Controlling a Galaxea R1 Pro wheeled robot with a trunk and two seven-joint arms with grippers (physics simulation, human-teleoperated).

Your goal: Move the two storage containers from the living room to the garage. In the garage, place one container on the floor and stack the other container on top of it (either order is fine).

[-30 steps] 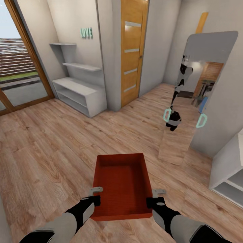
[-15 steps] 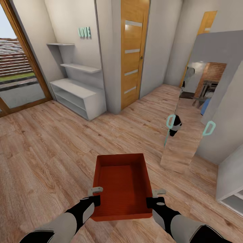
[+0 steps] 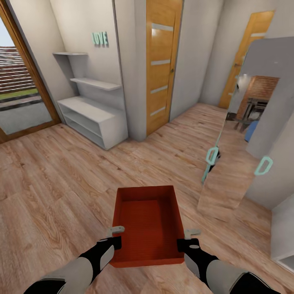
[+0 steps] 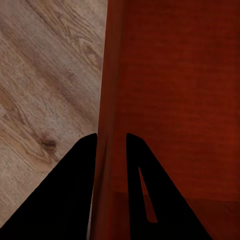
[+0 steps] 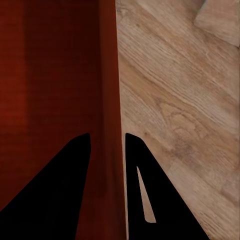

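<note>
Over the last second the head view has drifted across the hallway, the tall leaning mirror (image 3: 228,163) sliding rightward, which suggests the robot is rolling on over light wood planks, the garage not yet in sight. The orange-red ribbed plastic storage container (image 3: 147,222) has stayed level before the trunk. The left gripper (image 3: 116,230) and right gripper (image 3: 188,232), arms reaching forward, stay clamped on its opposite side walls.

Head view overlooks the container (image 3: 147,222); wrist views hug its side walls.
</note>
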